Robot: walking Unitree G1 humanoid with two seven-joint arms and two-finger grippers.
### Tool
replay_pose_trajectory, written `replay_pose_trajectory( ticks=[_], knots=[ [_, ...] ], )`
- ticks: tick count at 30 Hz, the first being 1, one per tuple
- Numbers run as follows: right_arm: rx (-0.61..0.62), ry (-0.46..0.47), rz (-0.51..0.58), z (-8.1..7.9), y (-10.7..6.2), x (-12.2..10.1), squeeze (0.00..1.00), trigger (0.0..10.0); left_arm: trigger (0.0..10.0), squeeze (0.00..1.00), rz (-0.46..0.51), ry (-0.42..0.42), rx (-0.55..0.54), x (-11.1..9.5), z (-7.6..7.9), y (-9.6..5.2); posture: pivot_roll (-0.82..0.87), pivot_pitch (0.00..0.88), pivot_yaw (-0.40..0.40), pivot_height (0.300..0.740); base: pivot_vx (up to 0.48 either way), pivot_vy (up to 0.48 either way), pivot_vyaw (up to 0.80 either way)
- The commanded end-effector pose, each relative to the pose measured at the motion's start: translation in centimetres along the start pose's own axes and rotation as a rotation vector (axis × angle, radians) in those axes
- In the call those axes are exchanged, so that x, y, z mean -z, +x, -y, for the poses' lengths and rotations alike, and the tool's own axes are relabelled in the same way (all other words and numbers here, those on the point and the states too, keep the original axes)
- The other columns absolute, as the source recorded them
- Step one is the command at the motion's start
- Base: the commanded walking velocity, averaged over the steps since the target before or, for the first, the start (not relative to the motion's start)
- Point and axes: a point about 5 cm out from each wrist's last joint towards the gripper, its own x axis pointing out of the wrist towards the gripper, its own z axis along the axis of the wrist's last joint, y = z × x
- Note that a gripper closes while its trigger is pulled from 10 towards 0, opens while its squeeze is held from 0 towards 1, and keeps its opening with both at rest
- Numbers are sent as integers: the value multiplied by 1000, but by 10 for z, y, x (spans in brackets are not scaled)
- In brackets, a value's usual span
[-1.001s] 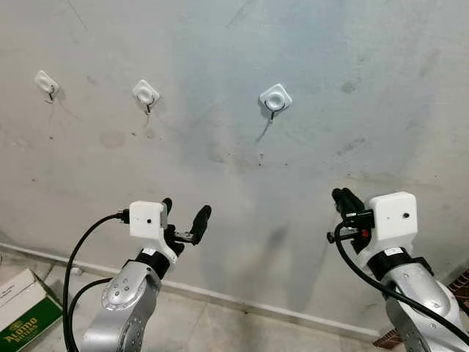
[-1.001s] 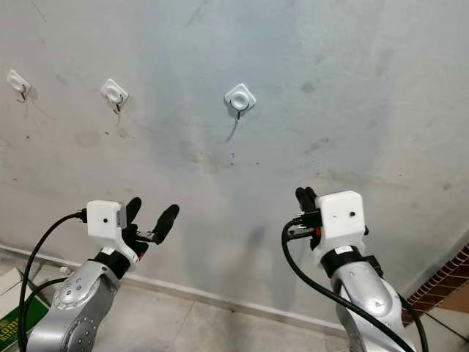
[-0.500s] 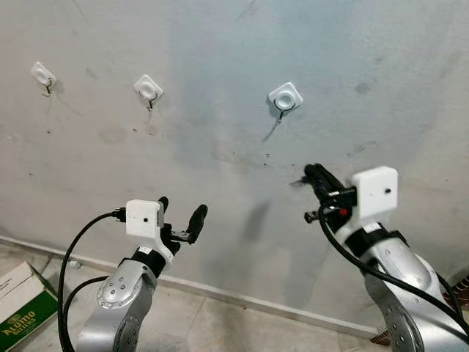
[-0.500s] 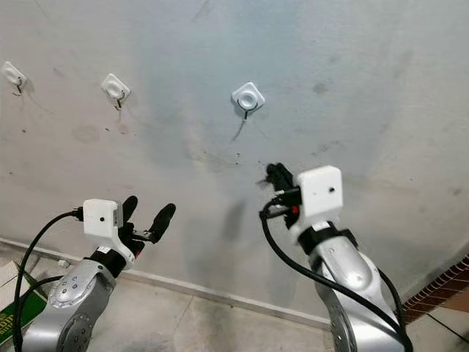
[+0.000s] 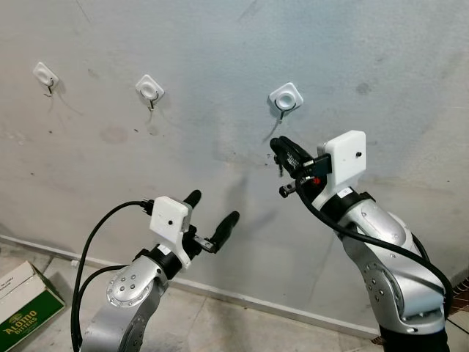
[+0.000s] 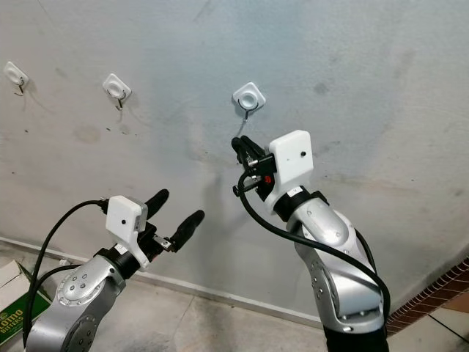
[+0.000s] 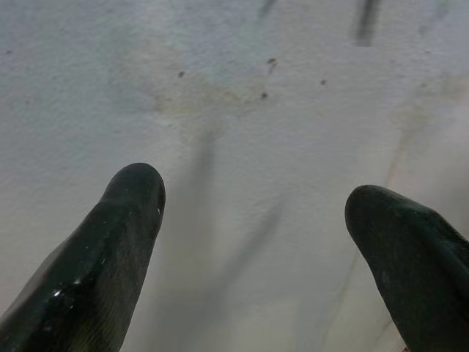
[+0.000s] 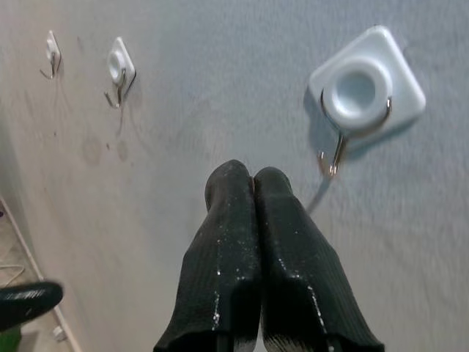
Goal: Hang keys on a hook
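The keys can just be made out: a small dark key hangs from the right pincer point(image 5: 277, 145), and in the right wrist view its two fingertips point(image 8: 245, 176) are clenched tight against each other with no ring or blade showing between them. The keys are held, and they hang below that pinch.

The target seems to be the nearest hook point(image 5: 284, 99), a white square pad with a bent wire hook under it. In the head view it sits at about 12 o'clock from the pincer's tips, close but not touching. The arm is raised and angled up toward the wall point(image 5: 366, 44), probably so that a ring could be lifted over the wire's upturned end from below. The approach looks well under way, the hanging itself not yet done.

Two more hooks lie at 9 o'clock from this one: a second hook point(image 5: 149, 88) and, further out, a third hook point(image 5: 45, 73).

The left pincer point(image 5: 212, 207), at about 7 o'clock from the right one, is released with fingers spread, facing bare wall, likely kept low to stay clear.

A green box point(image 5: 18, 308) lies on the floor at far lower left.
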Motion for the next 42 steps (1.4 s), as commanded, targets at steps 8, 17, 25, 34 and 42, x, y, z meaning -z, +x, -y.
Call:
replay_pose_trajectory(
  ticks=[8, 17, 25, 34, 42],
  knots=[
    [-23, -32, 73, 5, 19, -13, 0, 10000, 10000, 0, 19, 24, 22, -5, 2, 1, -24, 50, 69, 740, 0, 0, 0],
    [40, -51, 101, 19, 26, -15, 0, 10000, 10000, 0, 17, 22, 17, -5, 2, -1, -15, 51, 67, 740, 0, 0, 0],
    [93, -18, 84, 26, 21, -7, 0, 10000, 10000, 0, 34, 16, 33, -8, 3, 1, -14, 49, 69, 740, 0, 0, 0],
    [113, 28, 70, 29, 20, 0, 0, 10000, 10000, 0, 35, 16, 31, -8, 3, 1, -14, 46, 70, 740, 0, 0, 0],
    [124, 33, 73, 35, 19, -1, 0, 10000, 10000, 0, 30, 10, 25, -6, 4, 0, -14, 50, 67, 740, 0, 0, 0]
  ],
)
